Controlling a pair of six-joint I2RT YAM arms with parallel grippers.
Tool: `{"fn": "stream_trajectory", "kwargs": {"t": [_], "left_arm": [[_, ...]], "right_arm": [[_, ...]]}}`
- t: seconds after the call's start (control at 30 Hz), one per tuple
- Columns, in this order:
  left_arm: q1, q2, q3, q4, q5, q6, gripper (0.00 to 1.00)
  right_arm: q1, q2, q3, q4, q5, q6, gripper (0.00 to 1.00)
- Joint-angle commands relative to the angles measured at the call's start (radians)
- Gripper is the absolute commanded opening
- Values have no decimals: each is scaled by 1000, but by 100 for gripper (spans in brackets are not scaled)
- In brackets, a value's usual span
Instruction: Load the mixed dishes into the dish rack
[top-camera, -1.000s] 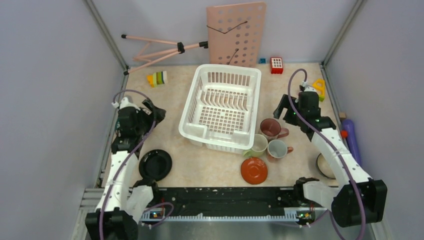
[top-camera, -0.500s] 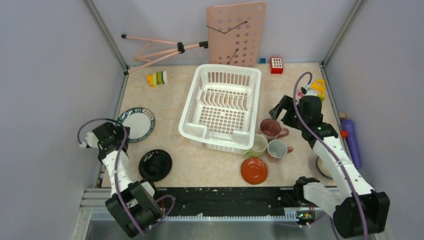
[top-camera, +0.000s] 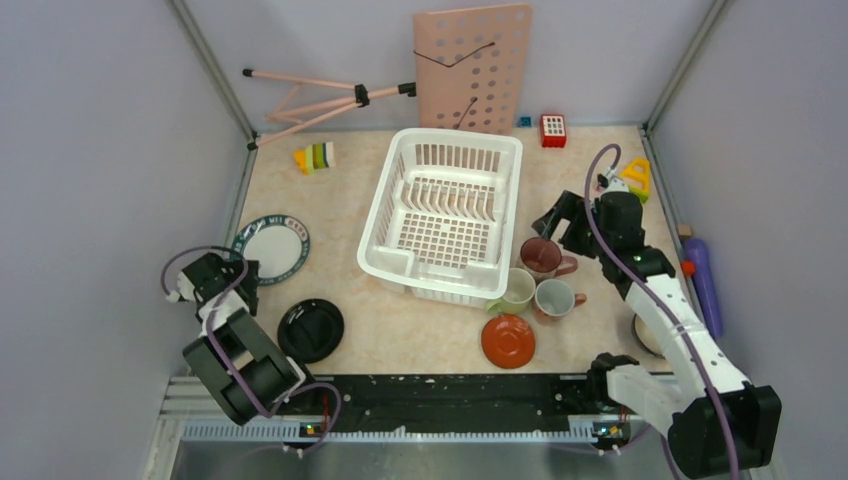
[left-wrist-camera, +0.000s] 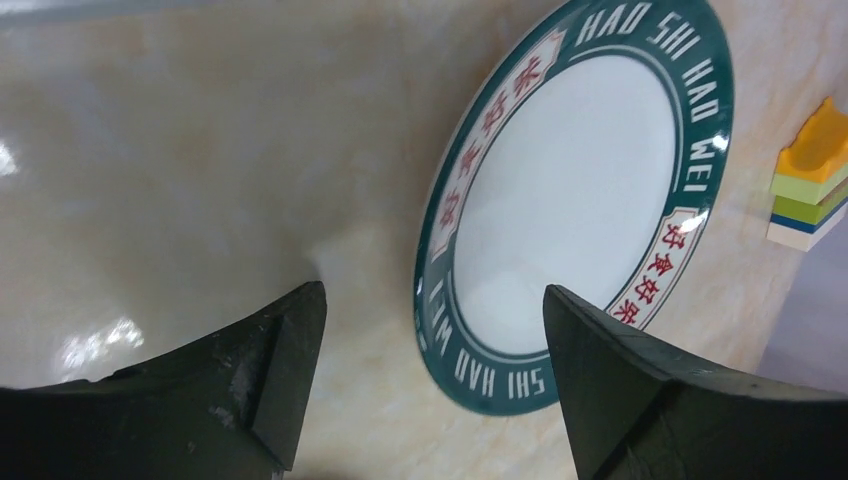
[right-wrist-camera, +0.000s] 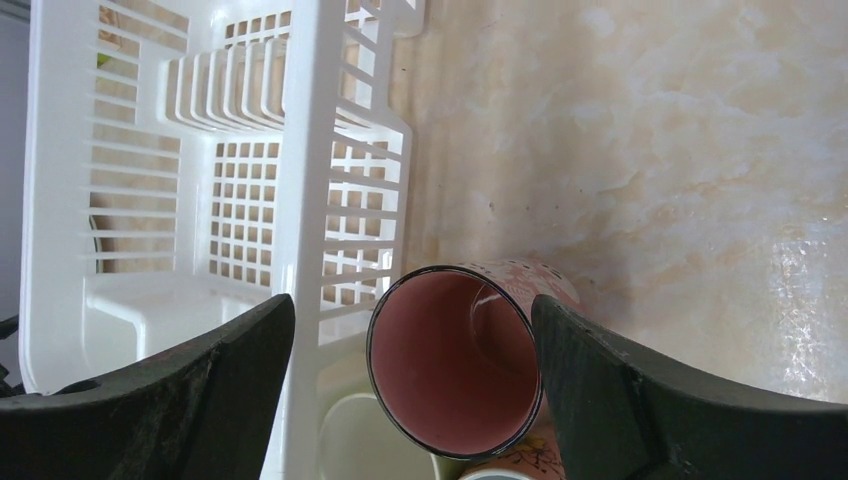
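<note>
Gaping alike, left tool faces the green-rimmed plate, right tool the maroon mug.

Your top view looks down from high behind the near edge onto the whole table. Your left wrist view hangs close over the green-rimmed plate, at the top view's left. Your right wrist view peers closely at the maroon mug beside the dish rack, both shared too
</note>
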Motion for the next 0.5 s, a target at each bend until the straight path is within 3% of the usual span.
{"fn": "stream_trajectory", "kwargs": {"t": [0.0, 0.13, 0.47], "left_arm": [[6, 105, 7, 196, 129, 36, 79], [6, 171, 8, 252, 141, 30, 65], [6, 203, -18, 305, 107, -10, 47]], "right_arm": [[10, -40, -7, 41, 1, 2, 87], [11, -45, -10, 39, 7, -4, 87], [10, -43, 15, 49, 3, 8, 87]]}}
